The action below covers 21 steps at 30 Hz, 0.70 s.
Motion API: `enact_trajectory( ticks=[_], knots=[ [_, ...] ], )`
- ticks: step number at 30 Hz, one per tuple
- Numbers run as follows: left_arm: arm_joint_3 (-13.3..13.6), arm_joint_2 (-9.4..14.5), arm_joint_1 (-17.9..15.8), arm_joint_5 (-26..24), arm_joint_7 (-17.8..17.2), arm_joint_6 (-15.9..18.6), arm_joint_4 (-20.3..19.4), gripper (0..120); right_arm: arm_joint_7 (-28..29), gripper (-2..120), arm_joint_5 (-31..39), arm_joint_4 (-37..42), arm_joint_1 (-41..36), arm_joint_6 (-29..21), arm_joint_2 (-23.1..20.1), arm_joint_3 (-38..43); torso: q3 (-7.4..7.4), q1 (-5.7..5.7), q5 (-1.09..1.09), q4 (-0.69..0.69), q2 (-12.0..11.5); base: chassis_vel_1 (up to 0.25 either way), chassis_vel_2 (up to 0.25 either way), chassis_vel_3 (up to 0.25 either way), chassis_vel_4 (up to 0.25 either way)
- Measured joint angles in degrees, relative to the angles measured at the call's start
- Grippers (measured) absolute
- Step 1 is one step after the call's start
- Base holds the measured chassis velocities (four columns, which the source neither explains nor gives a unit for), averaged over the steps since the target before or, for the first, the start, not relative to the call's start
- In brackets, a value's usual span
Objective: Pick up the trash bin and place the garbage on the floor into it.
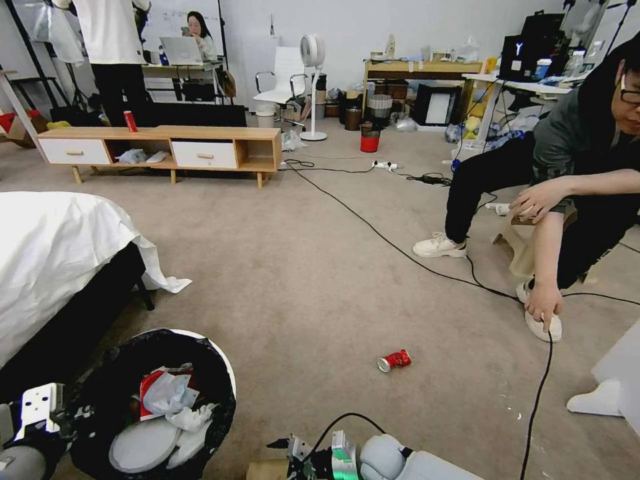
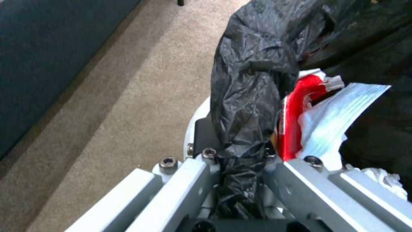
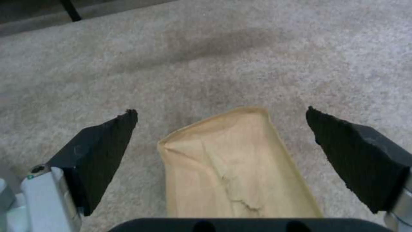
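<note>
Two pincers: left pincer (image 2: 240,161) clamps trash bin (image 1: 223,363) rim; right pincer (image 3: 221,151) wide open, straddling brown paper bag (image 3: 234,167) lengthwise.

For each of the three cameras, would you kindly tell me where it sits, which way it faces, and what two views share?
Head view: on the robot's head, looking forward and down over the floor; both arms at the lower edge, the crushed red can ahead.
Left wrist view: on the left arm; left gripper shut on the trash bin rim.
Right wrist view: on the right arm, facing down; right gripper open over the brown paper bag.
Shared: the bin shows in head and left wrist views.
</note>
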Motion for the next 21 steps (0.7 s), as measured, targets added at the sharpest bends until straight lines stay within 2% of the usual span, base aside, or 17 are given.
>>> enact_trajectory(
  ticks=[21],
  knots=[
    [0.3,0.1,-0.6,-0.8,-0.5,0.0,0.0,1,-1.2,100,-0.6,-0.3,-2.3,0.0,-3.4,0.6,0.0,0.0,0.0,0.0,0.0,0.0,0.0,0.0,0.0]
  ],
)
